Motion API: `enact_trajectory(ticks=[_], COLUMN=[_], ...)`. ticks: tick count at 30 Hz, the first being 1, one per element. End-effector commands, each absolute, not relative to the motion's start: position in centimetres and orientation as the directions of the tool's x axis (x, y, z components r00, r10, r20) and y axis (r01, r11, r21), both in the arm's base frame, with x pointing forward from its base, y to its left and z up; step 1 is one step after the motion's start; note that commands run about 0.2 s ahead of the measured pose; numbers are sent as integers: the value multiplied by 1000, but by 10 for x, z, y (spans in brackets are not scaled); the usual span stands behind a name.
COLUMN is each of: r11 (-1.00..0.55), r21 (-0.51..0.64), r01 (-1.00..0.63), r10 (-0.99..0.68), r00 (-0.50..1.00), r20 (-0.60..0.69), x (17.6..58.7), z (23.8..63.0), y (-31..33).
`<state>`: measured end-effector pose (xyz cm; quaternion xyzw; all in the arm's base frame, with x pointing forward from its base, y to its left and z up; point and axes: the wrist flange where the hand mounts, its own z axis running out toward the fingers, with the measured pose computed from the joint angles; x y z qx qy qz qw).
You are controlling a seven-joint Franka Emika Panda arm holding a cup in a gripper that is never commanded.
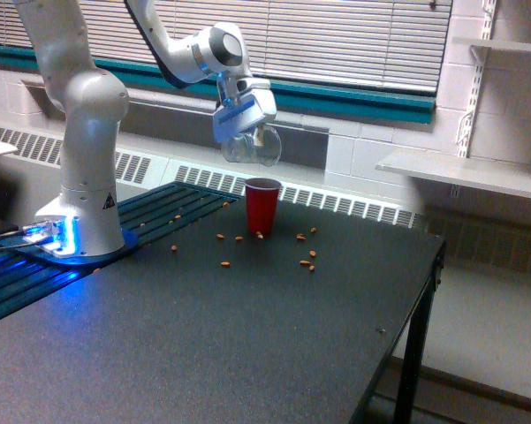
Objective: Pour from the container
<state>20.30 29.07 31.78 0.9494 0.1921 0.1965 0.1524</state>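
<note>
One exterior view, standing off the table's near corner.
It looks slightly down across the black table (247, 336) toward the window blinds (353, 40), at middle distance.

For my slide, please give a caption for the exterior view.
Panda gripper holds the clear container tilted above the red cup, nuts scattered on the table.
</note>
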Motion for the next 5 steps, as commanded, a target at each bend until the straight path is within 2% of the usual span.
enact_trajectory(ticks=[1, 5], r11=[-907, -910], r21=[342, 343], r01=[246, 231], r10=[369, 359], r00=[857, 855], r20=[360, 376], x=[209, 208], z=[328, 332], y=[280, 275])
